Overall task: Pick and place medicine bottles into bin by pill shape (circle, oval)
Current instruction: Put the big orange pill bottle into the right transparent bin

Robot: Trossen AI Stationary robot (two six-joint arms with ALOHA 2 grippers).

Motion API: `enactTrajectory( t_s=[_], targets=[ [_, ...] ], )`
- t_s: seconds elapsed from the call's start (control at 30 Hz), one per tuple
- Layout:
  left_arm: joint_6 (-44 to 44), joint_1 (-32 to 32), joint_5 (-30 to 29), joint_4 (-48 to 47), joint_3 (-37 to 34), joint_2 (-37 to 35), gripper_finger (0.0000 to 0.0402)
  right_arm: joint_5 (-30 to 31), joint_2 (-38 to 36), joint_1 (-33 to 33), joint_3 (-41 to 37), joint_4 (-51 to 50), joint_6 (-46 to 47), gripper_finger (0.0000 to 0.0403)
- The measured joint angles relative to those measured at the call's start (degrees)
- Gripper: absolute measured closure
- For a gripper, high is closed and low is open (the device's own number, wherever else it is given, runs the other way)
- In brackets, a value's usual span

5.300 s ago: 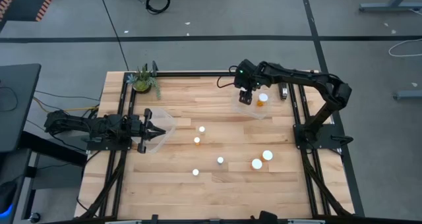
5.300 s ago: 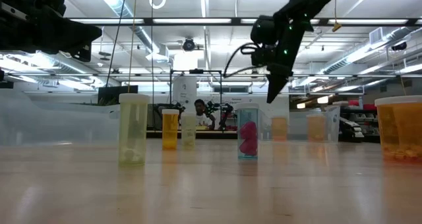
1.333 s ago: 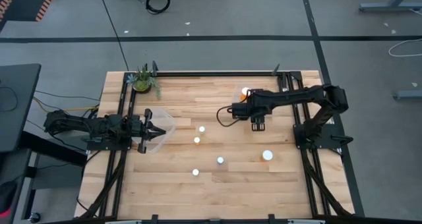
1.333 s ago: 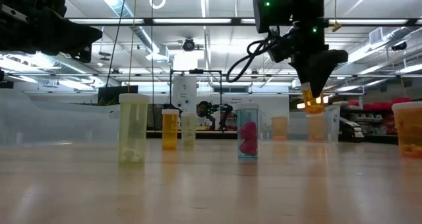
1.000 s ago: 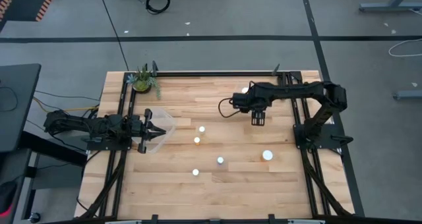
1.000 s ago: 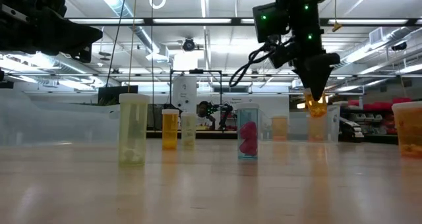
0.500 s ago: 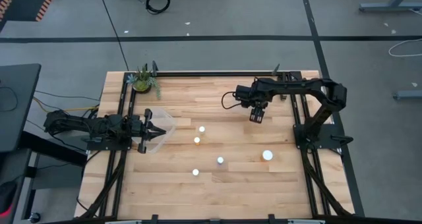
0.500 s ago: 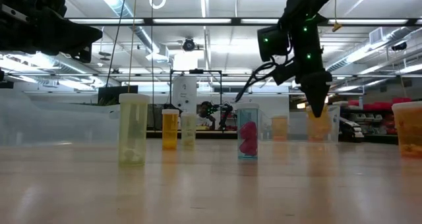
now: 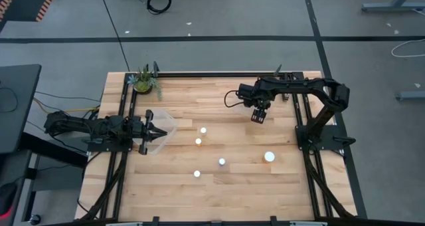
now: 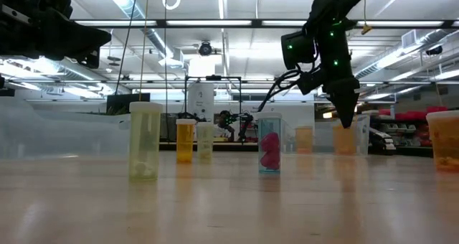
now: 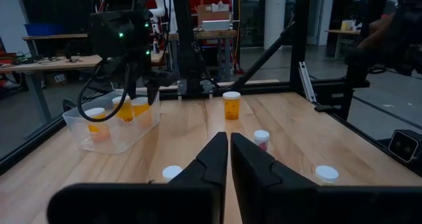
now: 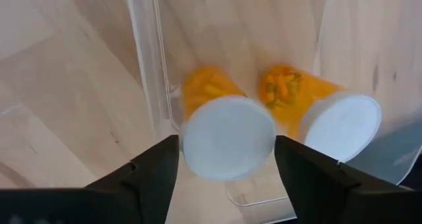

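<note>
While right end effector [image 12: 224,178] hangs over clear bin [image 12: 148,85], fingers spread wide, orange medicine bottle [image 12: 224,128] sits between them, second bottle [image 12: 330,115] just beside. Left end effector [image 11: 229,159] pinched closed, empty, white-capped bottles [image 9: 222,162] on bench [image 9: 232,193] ahead.

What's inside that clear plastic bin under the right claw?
The clear plastic bin holds orange medicine bottles with white caps: two show between the right claw's open fingers, and three from across the table. The pills' shape isn't clear.

Two matte black jointed arms [image 9: 292,88], looped black cables, green indicator lights.
</note>
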Motion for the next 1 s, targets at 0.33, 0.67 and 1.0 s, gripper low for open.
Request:
enactTrajectory(
  t_s=[0.33,0.67,1.0],
  targets=[
    [0.0,0.0,0.0,0.0,0.0,0.0,0.0371,0.3,0.0,0.5,2.9,-3.2,0.5,0.0137],
    [0.0,0.0,0.0,0.0,0.0,0.0,0.0371,3.1,0.0,9.2,10.0,-10.3,6.3,0.0137],
    [0.0,0.0,0.0,0.0,0.0,0.0,0.0371,-12.2,0.0,24.7,5.9,0.1,14.8,0.0138]
  ],
)
